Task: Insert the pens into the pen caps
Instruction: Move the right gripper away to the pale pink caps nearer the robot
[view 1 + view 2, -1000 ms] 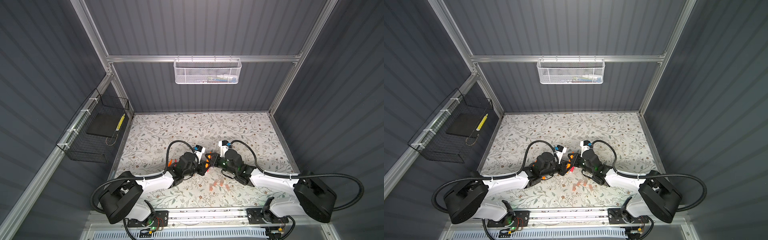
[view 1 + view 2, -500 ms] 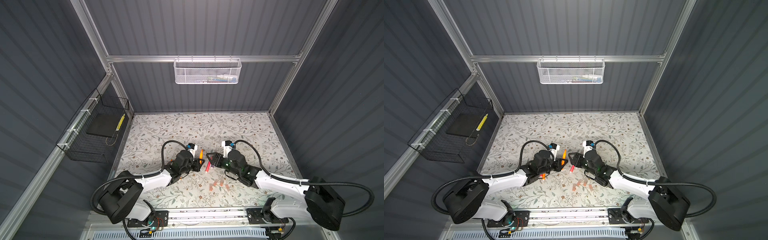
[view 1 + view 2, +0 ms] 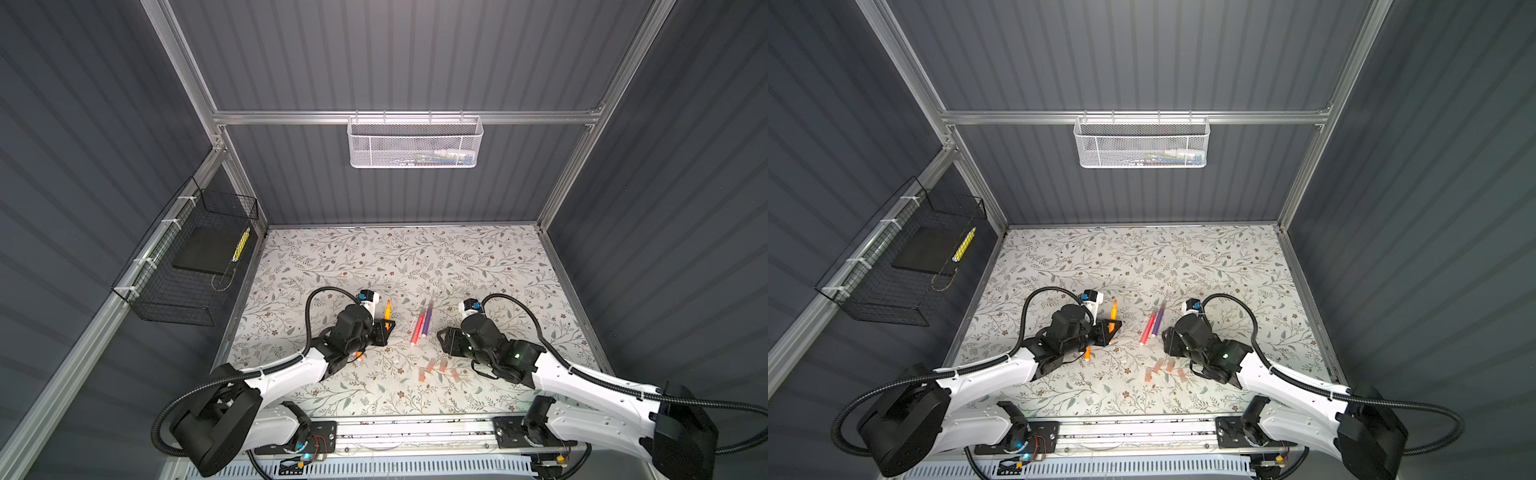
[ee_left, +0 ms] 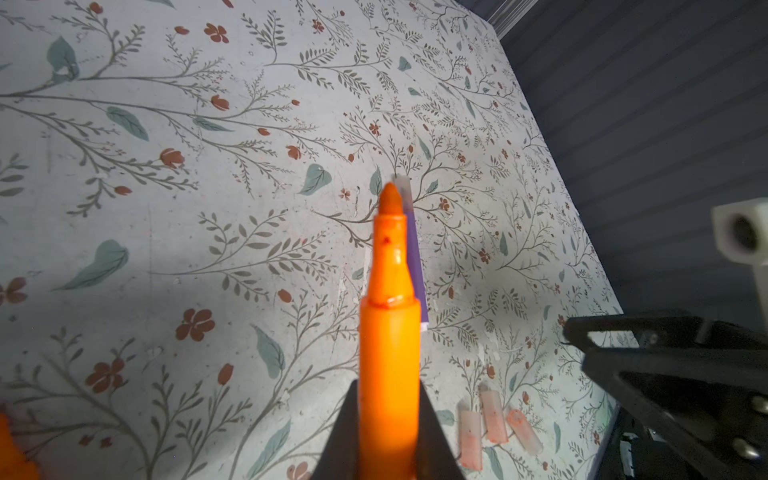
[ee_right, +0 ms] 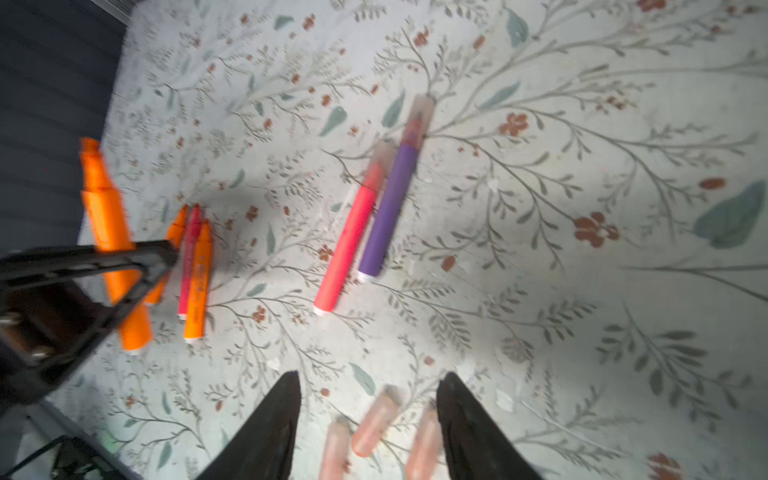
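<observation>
My left gripper point(image 3: 384, 328) point(image 4: 388, 382) is shut on an uncapped orange pen point(image 3: 387, 309) point(image 4: 388, 332), tip pointing away from the arm. In both top views a pink-red pen point(image 3: 417, 330) point(image 3: 1147, 328) and a purple pen point(image 3: 427, 322) point(image 3: 1158, 321) lie side by side mid-table, each wearing a cap. Several loose pen caps point(image 3: 432, 365) point(image 5: 376, 424) lie near the front. My right gripper point(image 3: 444, 341) point(image 5: 370, 376) hangs open just over them, holding nothing. Three more pens point(image 5: 195, 270) lie beside the left gripper, partly hidden under it in the top views.
A white mesh basket point(image 3: 415, 143) hangs on the back wall. On the left wall is a black wire basket point(image 3: 187, 266) holding a yellow stick point(image 3: 241, 245). The metal rail point(image 3: 415, 432) runs along the table's front edge.
A second ago the two grippers met tip to tip at mid-table. They have drawn apart: the right one opened and pulled back to the right, and the left moved left with the orange pen.
</observation>
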Motion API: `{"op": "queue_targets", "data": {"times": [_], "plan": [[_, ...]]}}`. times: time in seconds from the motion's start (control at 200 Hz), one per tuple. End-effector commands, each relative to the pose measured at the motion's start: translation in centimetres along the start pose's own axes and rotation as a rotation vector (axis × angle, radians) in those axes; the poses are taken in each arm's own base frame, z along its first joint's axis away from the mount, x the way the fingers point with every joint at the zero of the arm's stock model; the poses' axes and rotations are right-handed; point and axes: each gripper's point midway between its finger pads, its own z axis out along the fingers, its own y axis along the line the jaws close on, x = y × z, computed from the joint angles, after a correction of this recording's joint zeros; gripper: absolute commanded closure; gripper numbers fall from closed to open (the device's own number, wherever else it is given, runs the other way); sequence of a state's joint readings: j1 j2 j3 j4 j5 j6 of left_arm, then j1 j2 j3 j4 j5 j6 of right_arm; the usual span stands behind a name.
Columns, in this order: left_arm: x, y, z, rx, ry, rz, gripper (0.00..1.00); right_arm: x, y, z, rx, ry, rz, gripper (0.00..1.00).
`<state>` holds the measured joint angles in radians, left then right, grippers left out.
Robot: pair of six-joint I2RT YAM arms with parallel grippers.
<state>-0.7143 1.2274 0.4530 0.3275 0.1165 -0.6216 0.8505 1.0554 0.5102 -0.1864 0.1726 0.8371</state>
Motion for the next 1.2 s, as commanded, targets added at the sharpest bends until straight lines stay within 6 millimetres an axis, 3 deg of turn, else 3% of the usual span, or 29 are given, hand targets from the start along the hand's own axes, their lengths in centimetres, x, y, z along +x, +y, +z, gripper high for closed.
{"op": "queue_targets", "data": {"times": [0.0, 0.2, 0.535, 0.785, 1.191], "plan": [[0.6, -0.3, -0.8, 0.024, 0.008, 0.012, 1.0, 3.1, -3.6, 0.9, 0.138, 0.097, -0.039, 0.47], [0.6, -0.6, -1.8, 0.036, -0.006, 0.005, 1.0, 5.0, -4.2, 1.8, 0.179, 0.179, -0.075, 0.58], [0.7, -0.7, -2.2, 0.045, -0.008, 0.003, 1.0, 7.5, -5.0, -0.3, 0.209, 0.203, -0.104, 0.56], [0.5, -0.9, -2.8, 0.053, -0.019, -0.002, 1.0, 8.9, -5.5, 0.1, 0.277, 0.253, -0.147, 0.59], [0.6, -0.8, -2.7, 0.046, -0.017, -0.003, 1.0, 9.5, -5.8, 0.4, 0.365, 0.274, -0.213, 0.62]]}}
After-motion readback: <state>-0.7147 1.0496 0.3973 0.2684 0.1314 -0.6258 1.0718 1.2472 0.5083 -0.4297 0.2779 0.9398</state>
